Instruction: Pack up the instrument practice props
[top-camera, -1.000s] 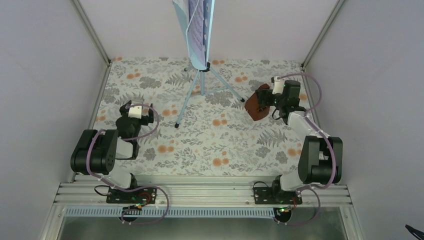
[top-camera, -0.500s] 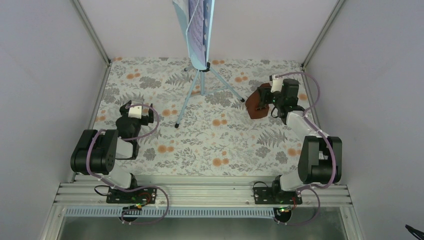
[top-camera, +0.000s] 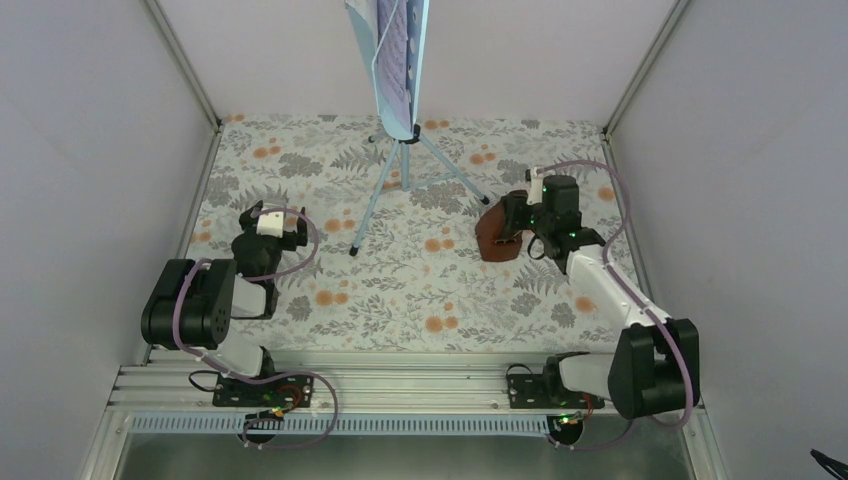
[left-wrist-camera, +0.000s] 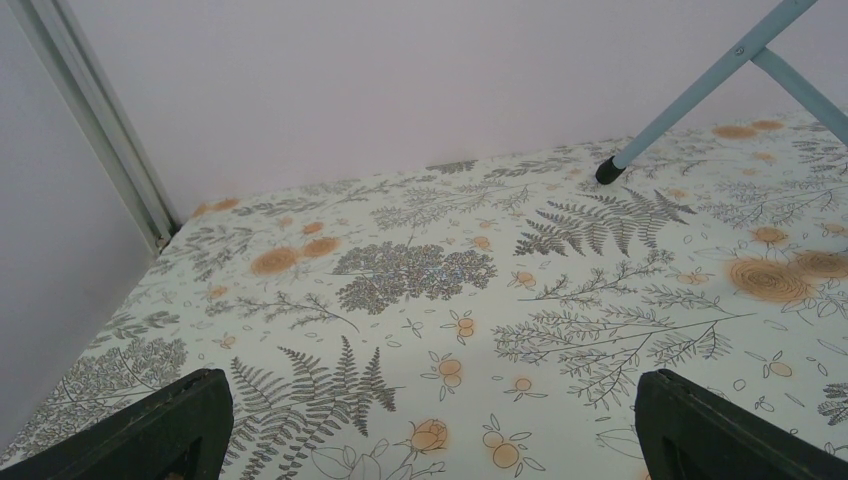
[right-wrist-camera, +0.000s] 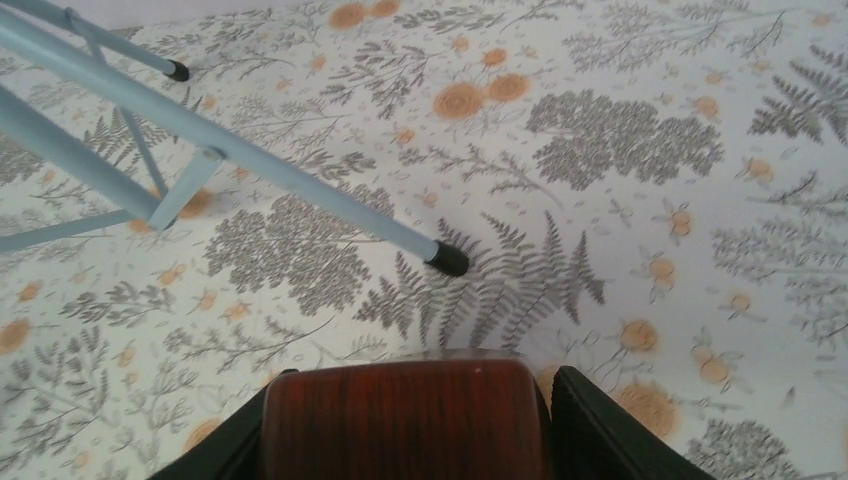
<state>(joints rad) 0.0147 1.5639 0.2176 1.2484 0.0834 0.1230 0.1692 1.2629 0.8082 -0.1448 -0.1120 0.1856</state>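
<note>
Plain white walls (top-camera: 90, 120) and aluminium posts (top-camera: 185, 65) close in a table laid with a fern-and-flower cloth (top-camera: 420, 290).

The stand (top-camera: 404, 165) is the largest thing here. It stands upright on its pale-blue tripod legs, ahead of both grippers at the far middle of the cloth: forward and to the right of the left gripper (top-camera: 272, 215), and forward and to the left of the right gripper (top-camera: 512, 222). The pages (top-camera: 398, 45) sit on the stand's desk, high above both grippers, white and lilac with print too small to read.

The left gripper hovers low over bare cloth with its jaws spread wide and nothing between them. In its wrist view one black-capped foot (left-wrist-camera: 606, 172) rests on the cloth well ahead, off to the right.

The right gripper is clamped on the metronome (right-wrist-camera: 400, 415), one finger against each side of the reddish-brown body. From above the metronome looks tilted. Whether its base touches the cloth I cannot tell. Another foot (right-wrist-camera: 449, 259) of the stand lies just ahead of the held metronome, near it but apart, with a leg running away from it to the left.
</note>
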